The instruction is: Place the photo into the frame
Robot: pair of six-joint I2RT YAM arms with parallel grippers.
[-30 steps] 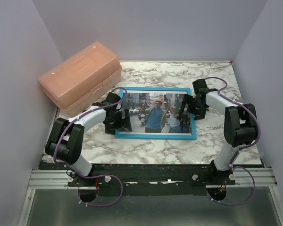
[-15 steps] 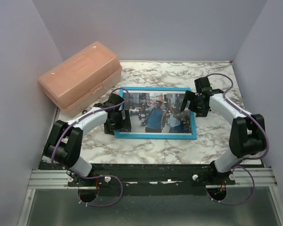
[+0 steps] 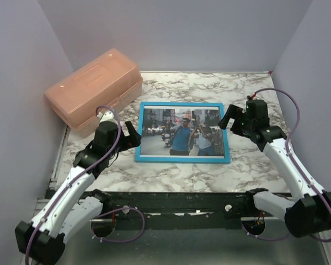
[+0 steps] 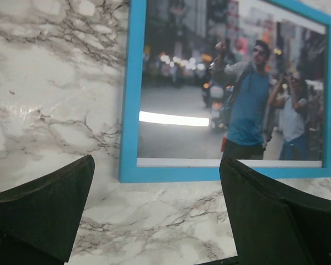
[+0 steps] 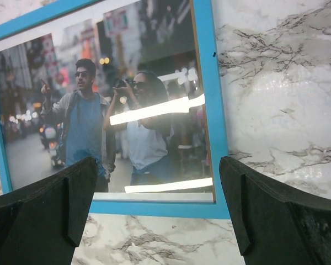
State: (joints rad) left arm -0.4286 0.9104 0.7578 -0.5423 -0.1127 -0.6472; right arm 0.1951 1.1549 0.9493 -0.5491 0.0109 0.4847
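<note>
The photo (image 3: 182, 132) lies face up inside the frame (image 3: 182, 159), flat on the marble tabletop (image 3: 209, 88) about midway between my two arms. The frame's long axis runs left to right, so each short edge faces one gripper.

My left gripper (image 3: 133, 133) hangs just off the left short edge, with the frame to its right. Its fingers are spread wide with nothing between them, and in the left wrist view the near-left corner of the frame shows through the gap. My right gripper (image 3: 229, 120) sits just beside the right short edge, towards the far corner, with the frame to its left. It too is wide apart and holding nothing. Neither gripper touches the frame, and I judge the two about equally near it.

All four blue sides show around the print, so I judge the photo seated. A thin pale strip runs along its near edge. I cannot tell whether that is a white border or a small gap, so that edge may want a check.

Bare tabletop lies open on the near side of the frame and beyond its far edge. A peach plastic box (image 3: 94, 88) stands at the far left, close behind my left arm, and that narrows the room there. The right side is clearer up to the wall.
</note>
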